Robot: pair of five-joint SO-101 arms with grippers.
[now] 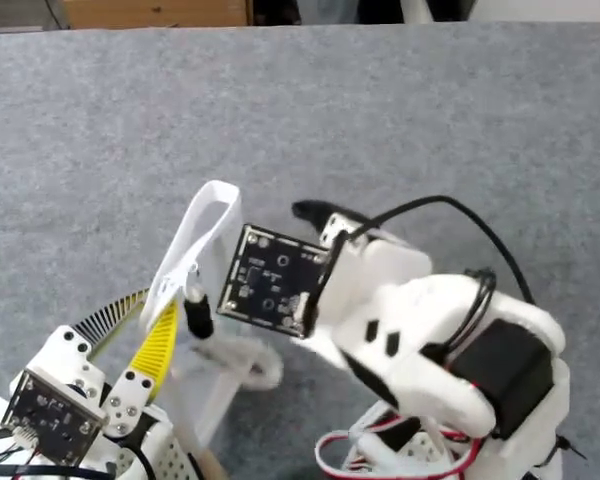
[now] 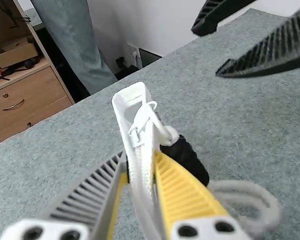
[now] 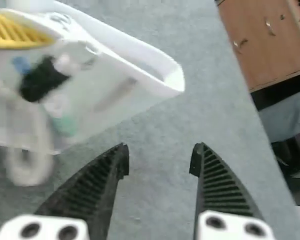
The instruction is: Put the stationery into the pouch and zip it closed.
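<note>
A white translucent pouch point(image 1: 205, 225) point(image 2: 132, 100) point(image 3: 115, 65) is held tilted above the grey table. My left gripper point(image 1: 158, 300) point(image 2: 140, 160), with one yellow and one dark ribbed finger, is shut on the pouch's zipper edge. A black toggle point(image 1: 197, 315) point(image 2: 187, 155) point(image 3: 40, 80) and a white cord loop point(image 1: 245, 360) point(image 2: 250, 200) hang beside that grip. Faint blue and green shapes point(image 3: 65, 125) show through the pouch wall. My right gripper point(image 3: 161, 150) point(image 1: 310, 212) point(image 2: 207, 50) hovers open a short way from the pouch's far end, holding nothing.
The grey felt table surface point(image 1: 430, 110) stretches wide behind and to the sides of the pouch. A wooden drawer cabinet point(image 2: 25, 95) point(image 3: 260, 40) stands beyond the table's edge. The right arm's white body point(image 1: 430, 350) crowds the near right.
</note>
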